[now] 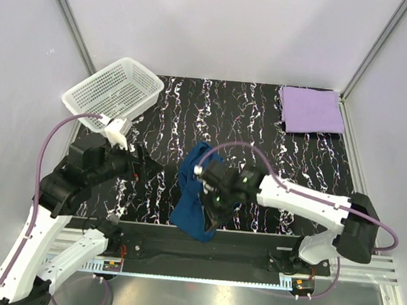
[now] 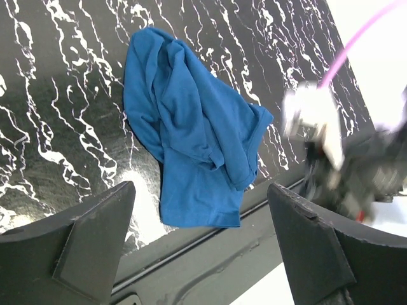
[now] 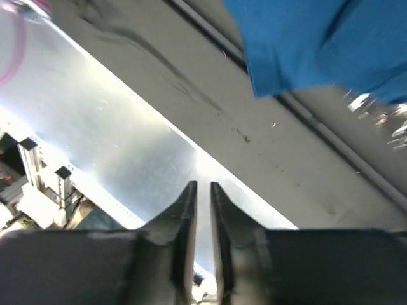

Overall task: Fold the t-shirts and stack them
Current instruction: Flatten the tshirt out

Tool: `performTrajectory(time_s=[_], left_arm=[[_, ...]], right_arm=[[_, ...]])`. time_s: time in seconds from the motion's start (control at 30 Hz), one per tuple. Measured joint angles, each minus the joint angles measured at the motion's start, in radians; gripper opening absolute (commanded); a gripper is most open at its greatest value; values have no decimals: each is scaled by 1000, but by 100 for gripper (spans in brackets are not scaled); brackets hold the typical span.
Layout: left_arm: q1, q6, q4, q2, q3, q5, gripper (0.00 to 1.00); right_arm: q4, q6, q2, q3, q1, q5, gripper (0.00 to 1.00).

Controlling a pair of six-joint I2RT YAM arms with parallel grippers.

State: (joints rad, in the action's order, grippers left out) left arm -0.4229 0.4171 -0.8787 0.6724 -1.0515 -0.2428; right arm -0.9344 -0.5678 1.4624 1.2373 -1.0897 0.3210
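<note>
A blue t-shirt (image 1: 189,194) lies crumpled at the table's near edge, its lower hem hanging over the front rail. The left wrist view shows the same blue t-shirt (image 2: 191,127) bunched and creased. A lavender t-shirt (image 1: 311,109) lies folded flat at the back right corner. My left gripper (image 1: 145,167) hovers just left of the blue shirt, open wide and empty (image 2: 200,187). My right gripper (image 1: 213,221) sits over the shirt's lower right part at the front edge. Its fingers (image 3: 203,185) stand almost together with a thin slit and nothing between them, and the blue cloth (image 3: 305,44) lies beyond them.
A white perforated basket (image 1: 112,91) stands tilted at the back left corner. The black marbled tabletop (image 1: 249,121) ends at a dark front rail (image 2: 222,254), with a metal frame (image 3: 127,127) below it. White walls close in the left, back and right sides.
</note>
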Motion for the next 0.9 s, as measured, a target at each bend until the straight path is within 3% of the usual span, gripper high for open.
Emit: performTrajectory(time_s=[0.17,0.3,0.37,0.57,0.73,0.8,0.9], left_arm=[[0,39,5,-3,48,-17,83],[0,82,-7,-18,116,-31,81],[0,103,-14,-37,147,-43,82],[0,163,-45,-150,207,-67,80],[0,203,-47,-202,257,-74,75],[-7,217,-44,-195,284,-74,75],[-61,232,-24,-147,304,-59,76]], right_arm=[[148,-156,12,-189,-87,-7,44],[276,-243,20,-256,-101,-42,45],[320,-284,20,-282,-102,-90,55],[334,-347,19,-328,-93,-253,61],[307,-343,-24,-347,5,-320,64],[275,-332,-86,-356,81,-343,71],[228,-291,-192,-357,211,-358,73]])
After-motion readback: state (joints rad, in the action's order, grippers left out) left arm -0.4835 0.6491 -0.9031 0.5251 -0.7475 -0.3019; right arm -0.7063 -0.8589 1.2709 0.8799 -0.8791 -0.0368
